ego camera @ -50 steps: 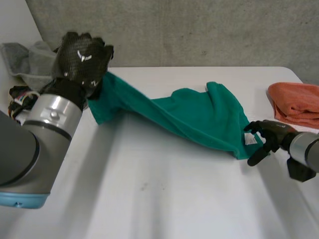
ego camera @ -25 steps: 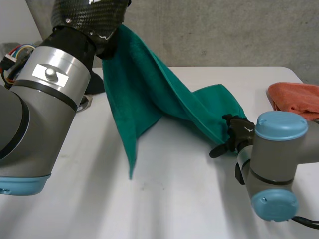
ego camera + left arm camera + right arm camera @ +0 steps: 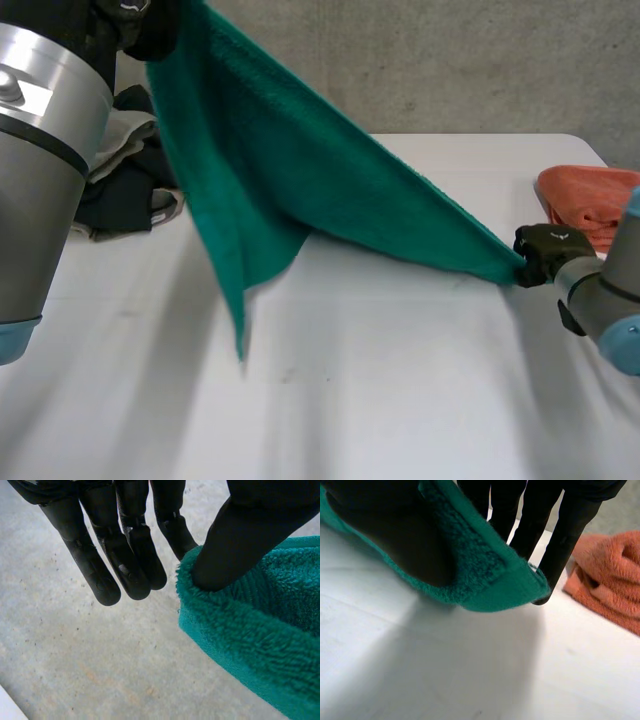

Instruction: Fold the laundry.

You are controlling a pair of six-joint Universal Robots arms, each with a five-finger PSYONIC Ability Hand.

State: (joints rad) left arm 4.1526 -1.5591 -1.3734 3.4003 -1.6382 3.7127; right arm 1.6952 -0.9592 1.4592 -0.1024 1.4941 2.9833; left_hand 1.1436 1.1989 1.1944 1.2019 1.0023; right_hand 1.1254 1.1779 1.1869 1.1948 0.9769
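Note:
A green towel (image 3: pixel 300 170) hangs stretched in the air between my two hands, one loose corner drooping toward the white table (image 3: pixel 400 390). My left hand (image 3: pixel 140 22) holds it high at the far left; in the left wrist view the thumb presses into the towel's edge (image 3: pixel 260 645) while the fingers (image 3: pixel 125 555) stay straight beside it. My right hand (image 3: pixel 548 252) is low at the table's right side, shut on the opposite corner. In the right wrist view that corner (image 3: pixel 470 570) is pinched between thumb and fingers (image 3: pixel 570 535).
A folded orange towel (image 3: pixel 590 205) lies at the table's right edge, just behind my right hand, and appears beside the fingers (image 3: pixel 610 580). A pile of dark and light clothes (image 3: pixel 125 190) sits at the far left. A grey wall stands behind the table.
My left hand has lifted the towel corner higher, up to the view's top. My right hand has shut on the other corner and drawn it right, pulling the towel taut.

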